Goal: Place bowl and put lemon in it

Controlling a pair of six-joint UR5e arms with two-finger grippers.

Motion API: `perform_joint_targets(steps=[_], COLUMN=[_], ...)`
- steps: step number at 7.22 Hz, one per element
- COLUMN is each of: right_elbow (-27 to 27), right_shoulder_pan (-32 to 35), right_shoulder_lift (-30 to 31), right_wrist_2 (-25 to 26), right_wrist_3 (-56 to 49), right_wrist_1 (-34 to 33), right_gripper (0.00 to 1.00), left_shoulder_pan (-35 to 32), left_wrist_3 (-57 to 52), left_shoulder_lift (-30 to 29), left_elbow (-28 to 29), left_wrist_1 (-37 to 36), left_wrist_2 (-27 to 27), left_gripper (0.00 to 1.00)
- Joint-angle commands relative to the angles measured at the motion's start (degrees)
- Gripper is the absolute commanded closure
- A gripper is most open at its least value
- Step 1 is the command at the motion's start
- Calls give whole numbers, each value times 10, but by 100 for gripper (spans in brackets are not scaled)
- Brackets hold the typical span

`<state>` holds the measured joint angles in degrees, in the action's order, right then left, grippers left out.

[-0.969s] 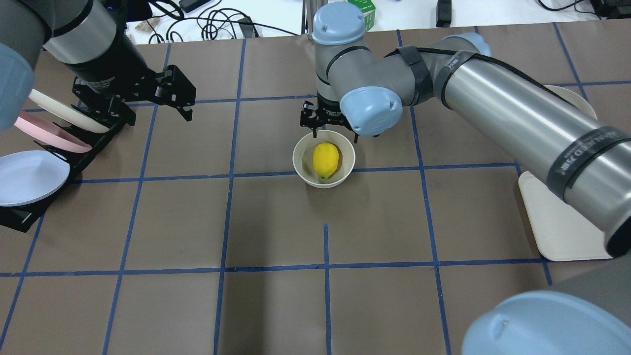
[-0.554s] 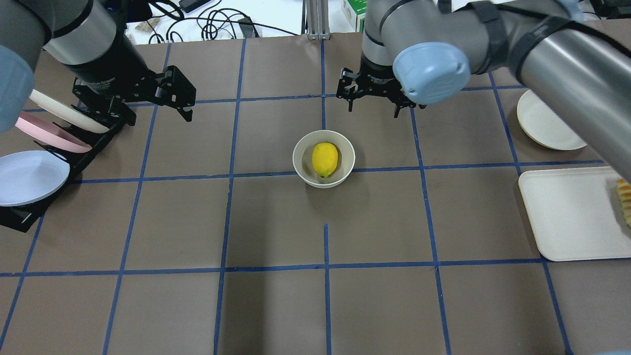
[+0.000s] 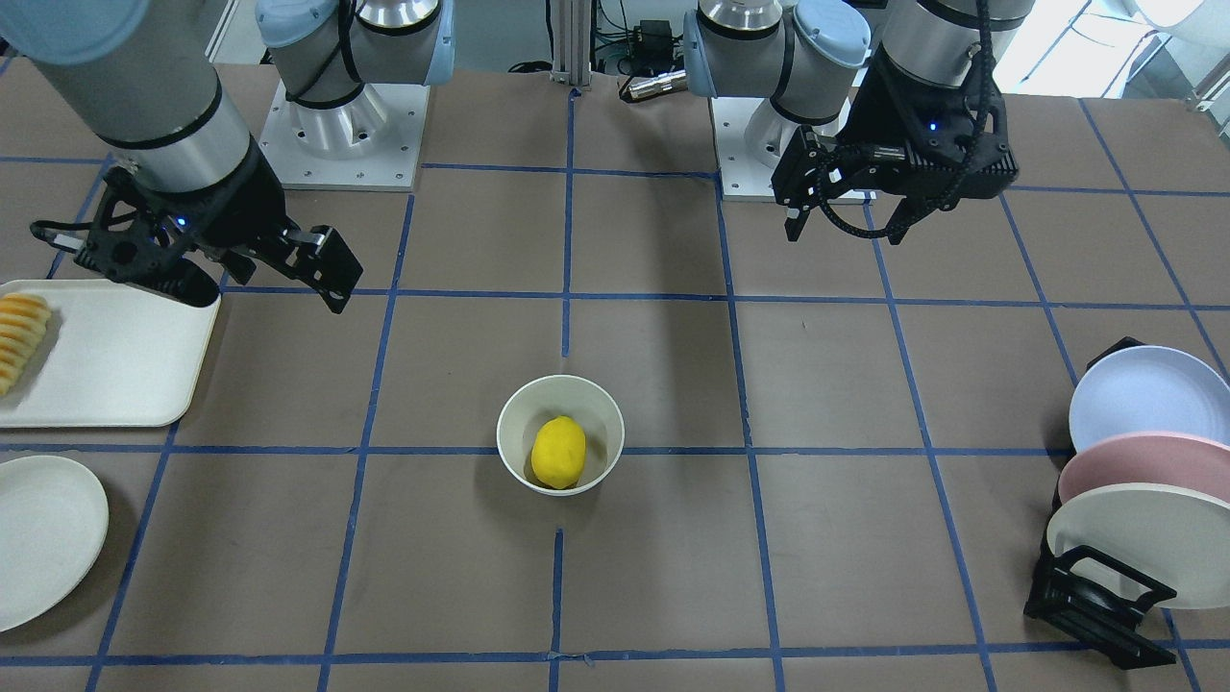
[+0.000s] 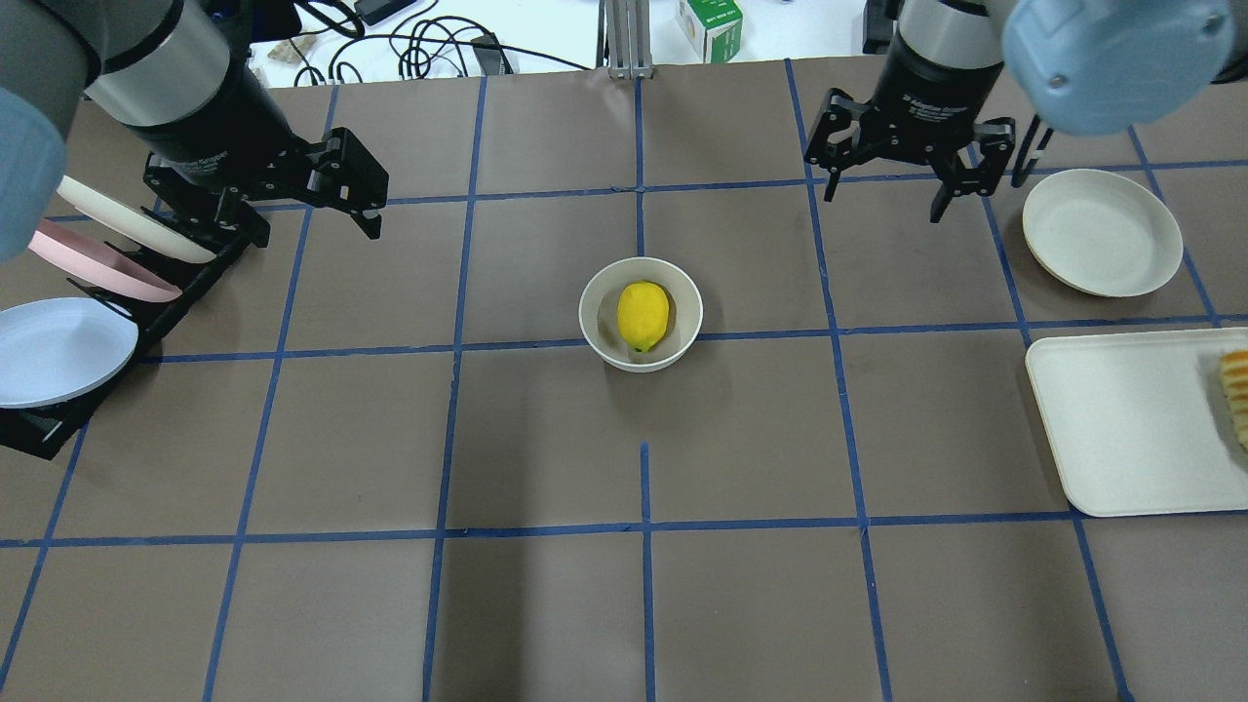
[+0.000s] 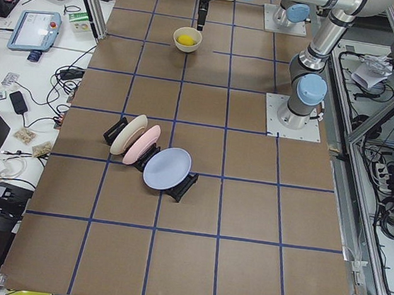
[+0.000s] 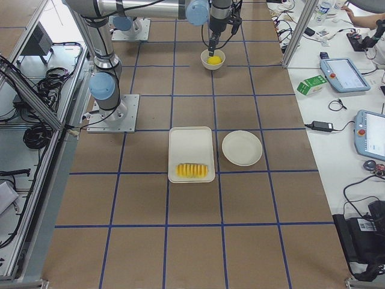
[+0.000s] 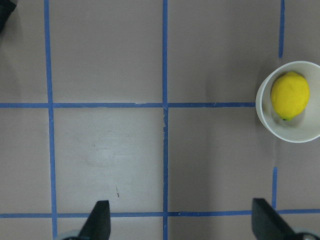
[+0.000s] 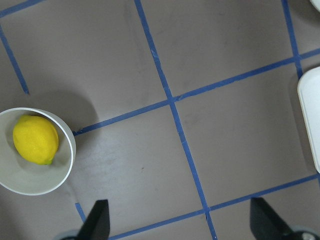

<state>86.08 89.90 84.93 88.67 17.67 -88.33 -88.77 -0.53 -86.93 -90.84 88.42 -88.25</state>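
Observation:
The off-white bowl (image 4: 591,314) stands upright at the middle of the table, with the yellow lemon (image 4: 643,315) lying inside it. Both also show in the front view, the bowl (image 3: 509,428) and the lemon (image 3: 558,452). My right gripper (image 4: 885,200) is open and empty, raised above the table far right of and behind the bowl. Its wrist view shows the lemon (image 8: 35,139) in the bowl (image 8: 30,180) at the left edge. My left gripper (image 4: 312,226) is open and empty, by the plate rack. Its wrist view shows the lemon (image 7: 289,95) at the right.
A black rack (image 4: 39,429) with three pastel plates stands at the left edge. A flat cream plate (image 4: 1102,232) lies at the right. In front of it is a white tray (image 4: 1121,419) holding a ridged orange-yellow piece of bread.
My right gripper has moved from just above the bowl's far rim up and away to the right. The lemon stays in the bowl. The left arm has not moved.

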Motion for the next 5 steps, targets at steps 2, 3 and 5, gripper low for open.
perform_joint_targets(steps=[2,3,5], right_elbow=[7,7,7], right_shoulder_pan=[-3,-3,-2], right_shoulder_lift=[30,30,30], right_wrist_2=[-3,-1,-1], right_wrist_3=[-76,-77,-76], right_wrist_1=[18,17,17], right_gripper=[0,0,0], left_shoulder_pan=[-1,-1,-1], left_wrist_3=[2,2,1], left_shoulder_lift=[0,0,0], left_elbow=[0,0,1], left_wrist_1=[0,0,0], left_wrist_2=[2,2,3], left_gripper=[0,0,0])
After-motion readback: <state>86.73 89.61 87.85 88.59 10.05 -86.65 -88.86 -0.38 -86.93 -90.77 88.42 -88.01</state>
